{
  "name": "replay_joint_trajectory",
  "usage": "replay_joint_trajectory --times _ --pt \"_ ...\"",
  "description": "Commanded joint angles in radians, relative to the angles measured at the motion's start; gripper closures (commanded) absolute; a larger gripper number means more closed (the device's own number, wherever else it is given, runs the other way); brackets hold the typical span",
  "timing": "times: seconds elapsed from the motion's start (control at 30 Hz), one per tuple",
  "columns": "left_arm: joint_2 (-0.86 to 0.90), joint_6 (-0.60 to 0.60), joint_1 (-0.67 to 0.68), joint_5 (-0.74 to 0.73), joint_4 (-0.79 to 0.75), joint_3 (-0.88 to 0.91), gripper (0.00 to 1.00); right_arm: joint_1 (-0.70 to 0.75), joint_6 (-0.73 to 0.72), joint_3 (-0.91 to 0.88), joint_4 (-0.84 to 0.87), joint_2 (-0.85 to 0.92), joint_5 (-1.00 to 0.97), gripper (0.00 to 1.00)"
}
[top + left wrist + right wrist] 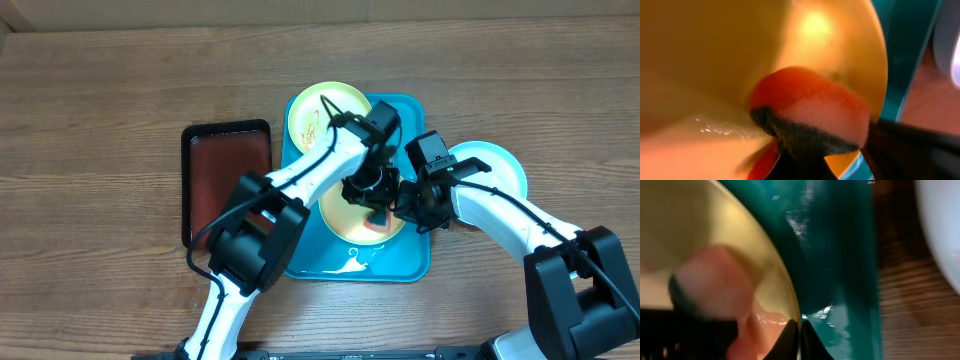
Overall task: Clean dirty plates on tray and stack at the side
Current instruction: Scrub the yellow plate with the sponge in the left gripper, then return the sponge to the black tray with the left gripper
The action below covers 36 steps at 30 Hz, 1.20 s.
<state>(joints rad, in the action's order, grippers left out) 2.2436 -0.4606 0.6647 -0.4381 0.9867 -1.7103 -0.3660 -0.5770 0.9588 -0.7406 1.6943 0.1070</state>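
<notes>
The turquoise tray (412,262) lies mid-table. A yellow-green plate (338,214) rests on it under both grippers. My left gripper (372,200) is shut on an orange sponge (378,224) with a dark scrub side and presses it on that plate; the left wrist view shows the sponge (810,107) on the wet plate (715,50). My right gripper (408,206) is shut on this plate's right rim (790,305), fingertips (800,330) pinched together. A second yellow-green plate (318,112) with red-orange smears sits at the tray's far left corner. The pale blue-green plate (492,166) lies on the table to the right.
A black tray with a red-brown inside (228,180) lies left of the turquoise tray. A wet whitish puddle (355,263) sits near the turquoise tray's front edge. The wooden table (100,120) stretches around.
</notes>
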Motion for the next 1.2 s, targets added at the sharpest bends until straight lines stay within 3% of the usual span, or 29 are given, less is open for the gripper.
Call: replay_joint_trajectory --times 0.0,0.1,0.3,0.6,0.83,0.93,1.17 --pt "0.026 -0.004 -0.013 -0.02 0.038 0.012 0.96 -0.001 0.0 -0.004 0.004 0.012 -0.016 0.96" --pt "0.026 -0.073 -0.046 0.115 0.124 0.012 0.96 -0.001 0.0 -0.004 0.003 0.012 -0.016 0.96" --pt "-0.02 -0.078 -0.123 0.251 0.25 0.011 0.96 -0.001 0.0 -0.004 0.003 0.012 -0.016 0.96" --pt "-0.36 -0.032 -0.198 0.32 0.291 0.011 0.96 -0.001 0.001 -0.004 -0.001 0.012 -0.016 0.96" --pt "-0.541 -0.029 -0.368 0.558 0.367 0.026 0.96 -0.001 0.055 -0.004 -0.004 0.012 -0.017 0.96" --pt "-0.529 -0.021 -0.44 0.581 0.337 0.097 0.96 -0.001 0.057 -0.004 0.004 0.012 -0.017 0.96" --pt "-0.478 0.006 -0.536 0.566 0.088 0.385 0.96 -0.001 0.065 0.02 -0.026 0.011 -0.017 0.96"
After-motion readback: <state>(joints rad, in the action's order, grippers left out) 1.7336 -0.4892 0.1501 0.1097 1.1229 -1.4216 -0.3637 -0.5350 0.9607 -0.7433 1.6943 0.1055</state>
